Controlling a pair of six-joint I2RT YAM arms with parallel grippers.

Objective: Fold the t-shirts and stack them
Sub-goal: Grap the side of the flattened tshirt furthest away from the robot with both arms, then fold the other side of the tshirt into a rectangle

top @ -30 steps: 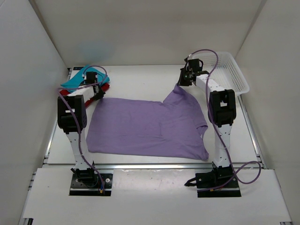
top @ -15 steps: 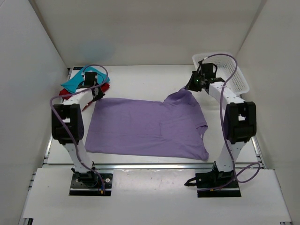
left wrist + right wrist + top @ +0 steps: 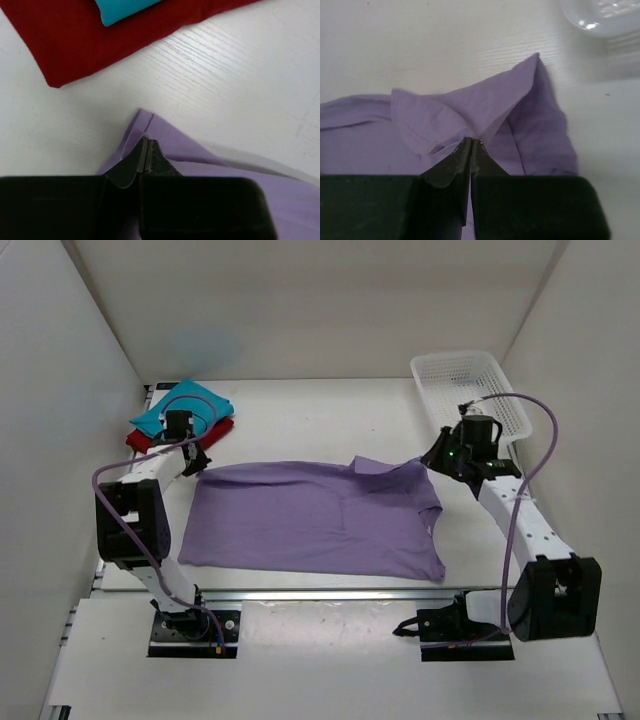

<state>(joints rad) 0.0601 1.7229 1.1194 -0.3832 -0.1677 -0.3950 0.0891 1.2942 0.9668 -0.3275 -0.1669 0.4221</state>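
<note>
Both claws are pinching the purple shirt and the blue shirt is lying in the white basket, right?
No. The teal-blue shirt lies on the dark red shirt, not in the white mesh basket; the top view shows it. The left claw and right claw do pinch the lavender shirt.

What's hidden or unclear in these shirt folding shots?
Top view: dark red t-shirt mostly covered by the teal-blue t-shirt.
Left wrist view: teal-blue t-shirt cut off by the top edge.
Right wrist view: white basket blurred, cut off at the corner.
Right wrist view: right gripper hides the lavender t-shirt beneath it.
</note>
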